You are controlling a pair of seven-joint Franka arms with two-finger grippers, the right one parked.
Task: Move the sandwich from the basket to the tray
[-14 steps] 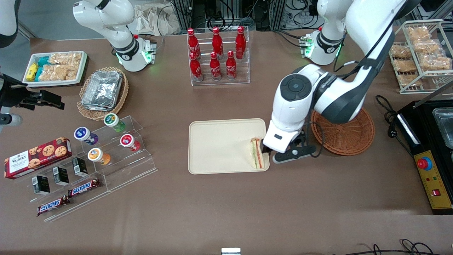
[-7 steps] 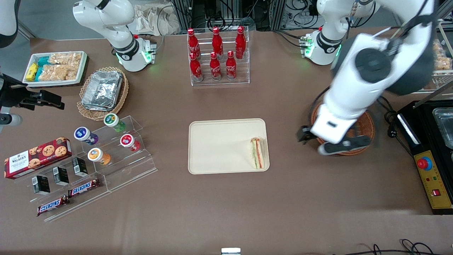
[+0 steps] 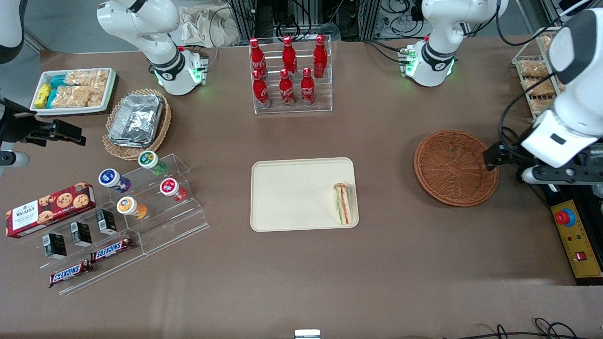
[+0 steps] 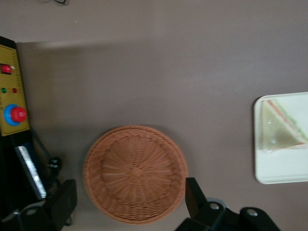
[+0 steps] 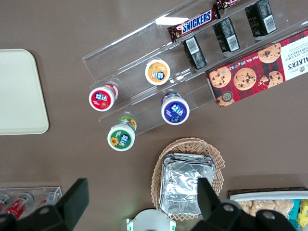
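Observation:
The wrapped sandwich (image 3: 343, 203) lies on the cream tray (image 3: 292, 193), at the tray's edge nearest the working arm's end. The reddish-brown wicker basket (image 3: 456, 167) holds nothing and stands on the table beside the tray. My left gripper (image 3: 504, 157) hangs open and empty, high above the basket's rim on the working arm's side. In the left wrist view the gripper (image 4: 127, 211) has its two fingers wide apart, with the basket (image 4: 134, 173) showing between them. The sandwich (image 4: 281, 127) and the tray (image 4: 284, 168) also show there.
A yellow control box with a red button (image 3: 565, 217) and black cables lie at the working arm's end, close to the gripper. A wire rack of snack packets (image 3: 537, 80) stands farther back. A cola bottle rack (image 3: 288, 75) stands farther back than the tray.
The gripper let go of the sandwich on the tray, then swung over the basket toward the working arm's end and rose. The sandwich stays on the tray.

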